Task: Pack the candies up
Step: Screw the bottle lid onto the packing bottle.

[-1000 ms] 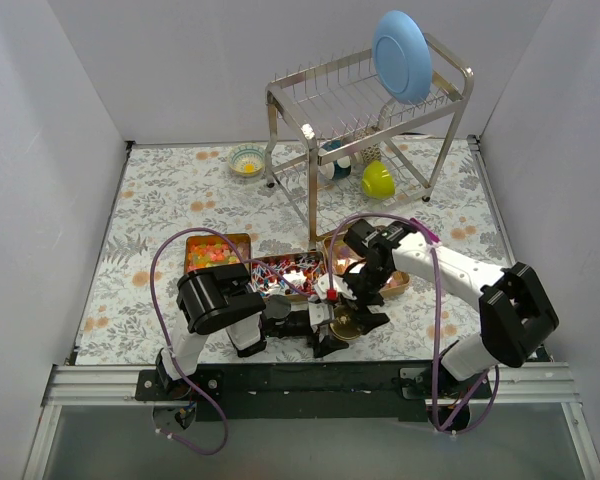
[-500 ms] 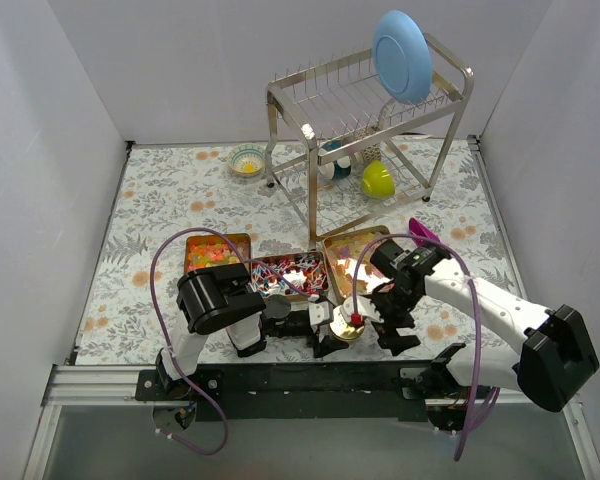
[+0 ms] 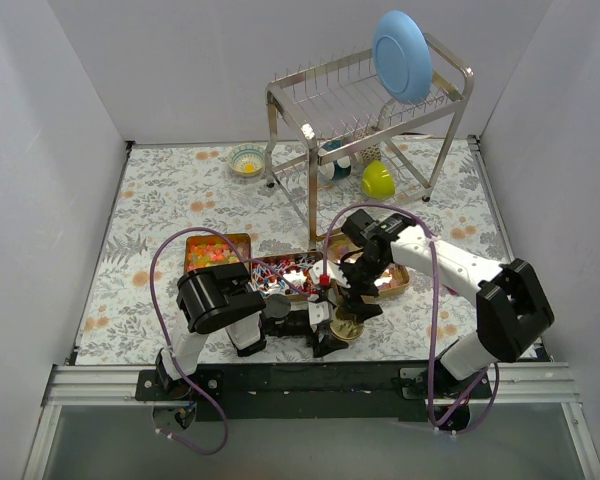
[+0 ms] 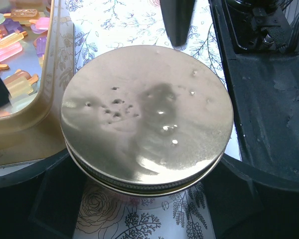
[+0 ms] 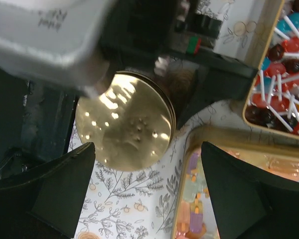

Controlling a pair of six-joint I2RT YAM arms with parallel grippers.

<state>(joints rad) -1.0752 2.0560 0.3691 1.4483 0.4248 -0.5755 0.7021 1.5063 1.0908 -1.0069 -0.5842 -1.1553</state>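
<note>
Candies (image 3: 280,274) are lying heaped in three gold trays (image 3: 238,248) lined 9-to-3 o'clock, their long axes pointing every way, too many to count. One round tin (image 4: 147,117) is sitting just at 6 o'clock of the rightmost one, the left gripper (image 4: 144,167) clamping it. The right gripper (image 5: 147,159) is hovering above, fingers spread wide.

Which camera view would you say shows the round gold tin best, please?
The left wrist view: the round gold tin fills the frame, seen from above. The right wrist view shows it smaller and off-centre; the top external view gives only a small glimpse.
</note>
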